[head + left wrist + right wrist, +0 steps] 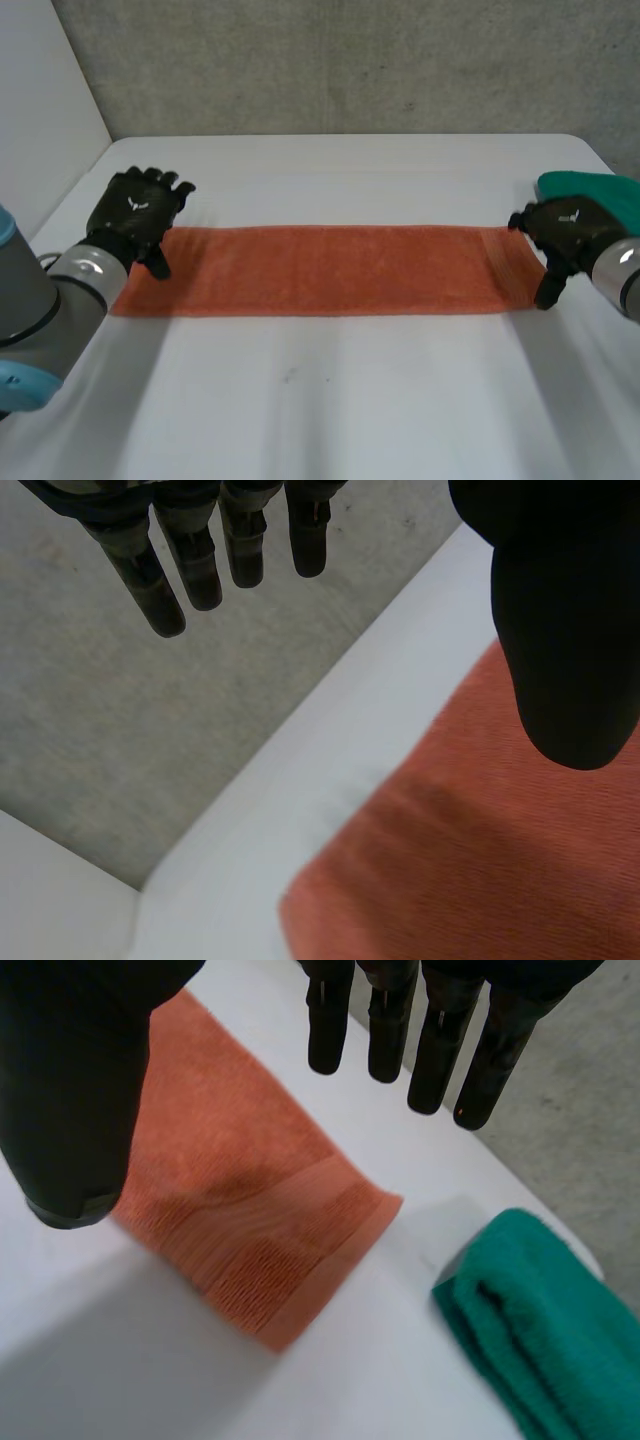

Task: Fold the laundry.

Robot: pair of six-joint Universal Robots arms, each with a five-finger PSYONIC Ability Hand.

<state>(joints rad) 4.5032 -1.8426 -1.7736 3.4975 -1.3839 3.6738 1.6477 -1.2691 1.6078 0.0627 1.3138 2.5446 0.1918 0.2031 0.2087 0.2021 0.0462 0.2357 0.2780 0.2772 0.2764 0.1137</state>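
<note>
Folding done: orange towel [320, 270] is laid flat on the table [330, 400] as a long, narrow strip running from one hand to the other. Whether it has been doubled lengthwise cannot be told, though the narrow shape suggests it.
Folding left: no crosswise fold is seen, so the two short ends are judged not yet brought together. The work on this piece is judged to be early to midway.
Left hand [135, 215]: it is held over the strip's left end. Its fingers [165, 590] are straight and slightly spread, the thumb [565, 630] is set well apart from them, and nothing is gripped.
Left end of the strip: it lies under the palm, with the thumb above the cloth and the fingers reaching past the far edge over bare table. Contact between thumb and cloth cannot be confirmed.
Right hand [565, 235]: it is held over the strip's right end. Its fingers are straight and side by side, the thumb is held wide of them, and no cloth is pinched.
Right end of the strip: the hemmed short edge lies below the gap between thumb and fingers, with the fingertips above its far corner.
Green towel [590, 190]: it is seen folded into a thick bundle just beyond the right hand, apart from the orange strip, and is judged finished.
</note>
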